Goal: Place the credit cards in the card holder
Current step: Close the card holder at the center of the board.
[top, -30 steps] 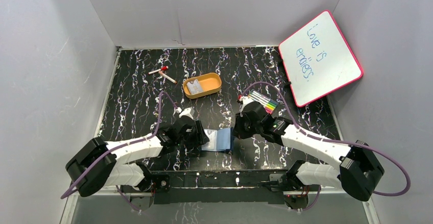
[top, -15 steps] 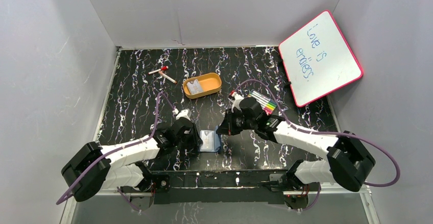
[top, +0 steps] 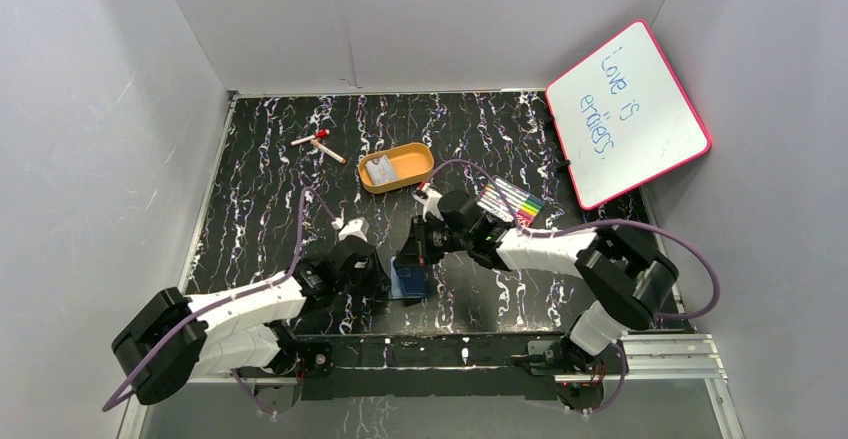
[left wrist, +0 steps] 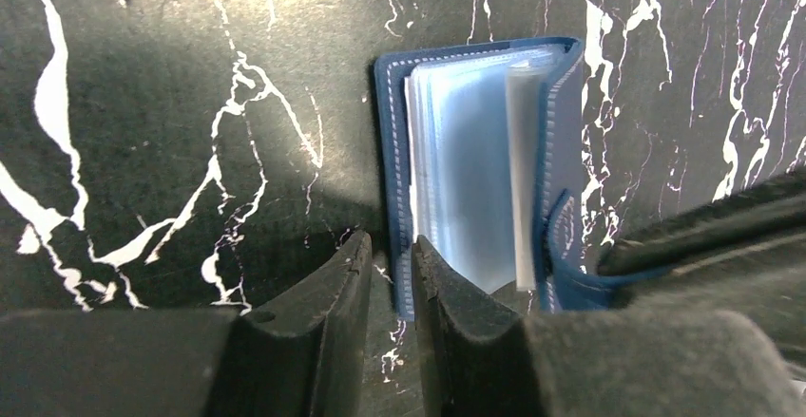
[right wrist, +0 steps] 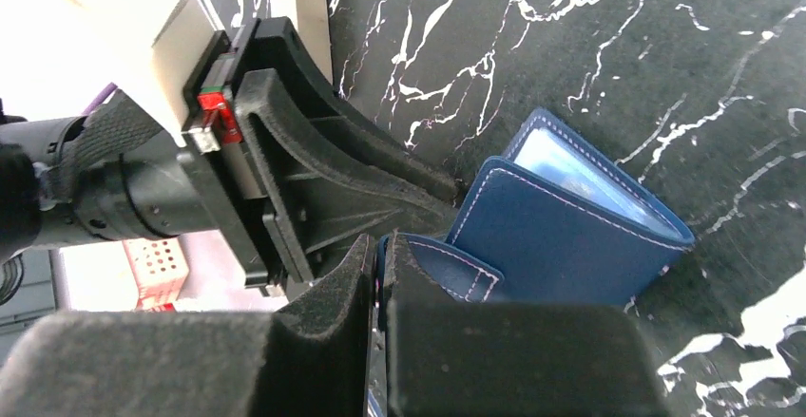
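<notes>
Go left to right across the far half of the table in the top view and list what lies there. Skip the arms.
loose pens → orange tray → pack of coloured markers → whiteboard

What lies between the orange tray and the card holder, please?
In the top view, a stretch of bare table lies below the orange tray, then the right end effector, closed on the flap of the card holder.
</notes>
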